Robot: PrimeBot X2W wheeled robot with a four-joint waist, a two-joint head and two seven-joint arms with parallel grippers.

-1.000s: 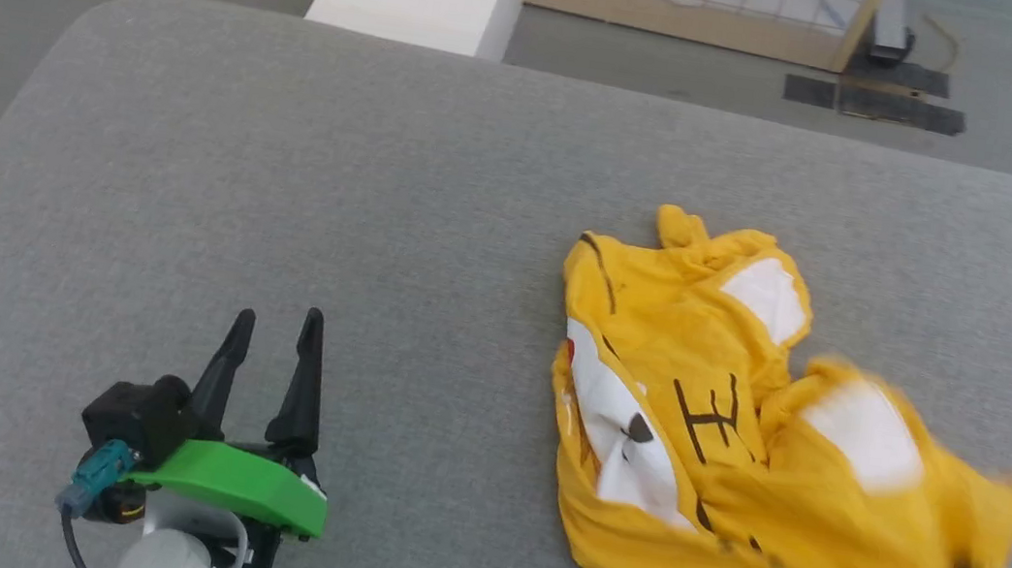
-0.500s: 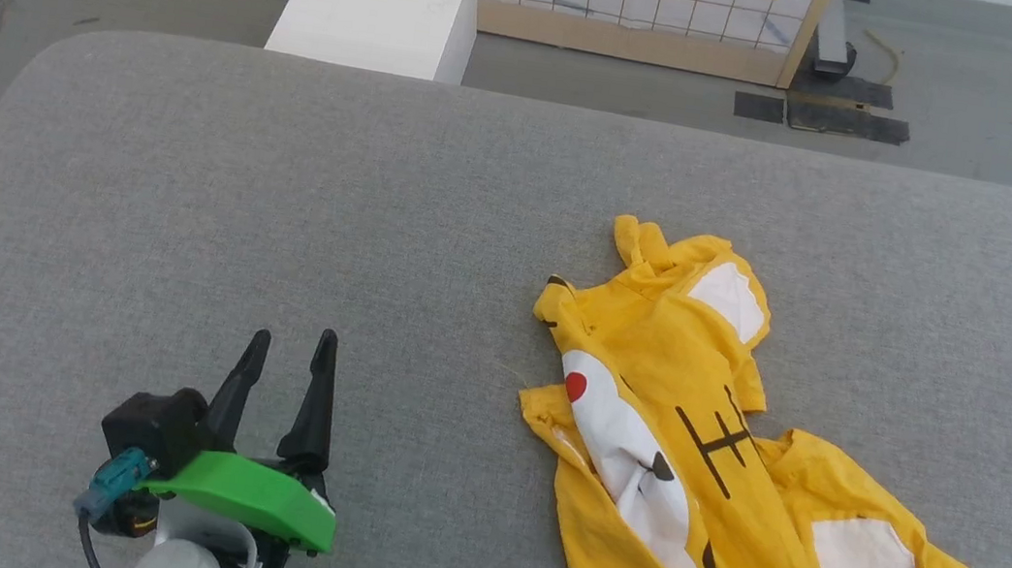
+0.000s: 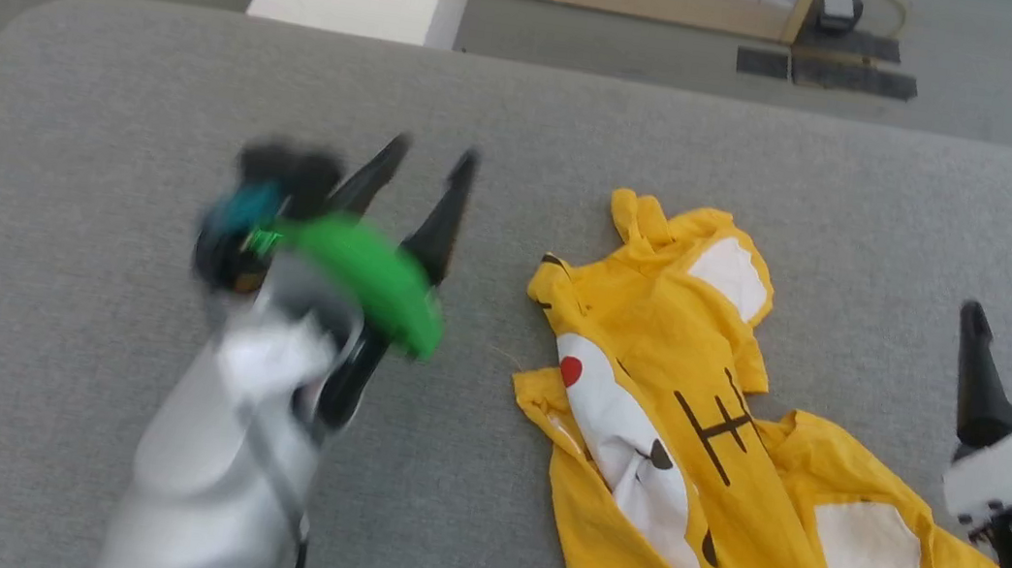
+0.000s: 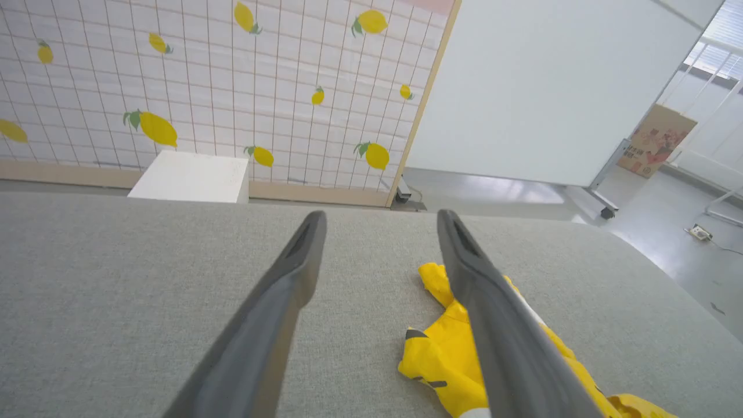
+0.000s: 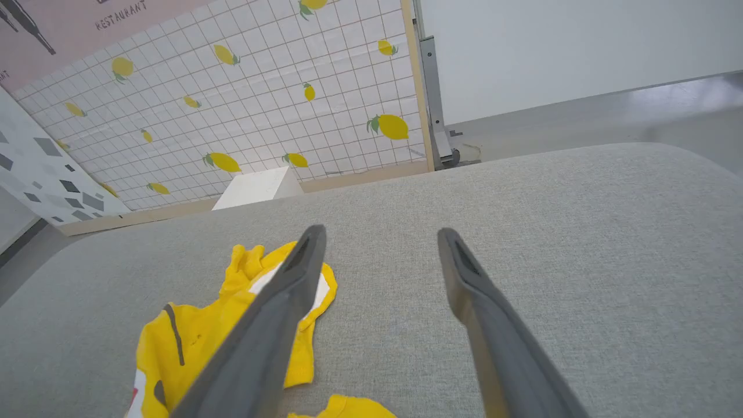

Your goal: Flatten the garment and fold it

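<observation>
The garment (image 3: 655, 343) lies between the left gripper (image 3: 435, 153) and right gripper (image 3: 1008, 321).

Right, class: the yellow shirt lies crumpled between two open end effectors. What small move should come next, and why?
Probably lower the left end effector onto the garment's left edge and pinch it. The garment lies bunched on the table, held by nothing; the right end effector, open too, stands at its other side to pull against.

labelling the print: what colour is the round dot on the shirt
Red dot on the shirt; head view shows it best.
</observation>
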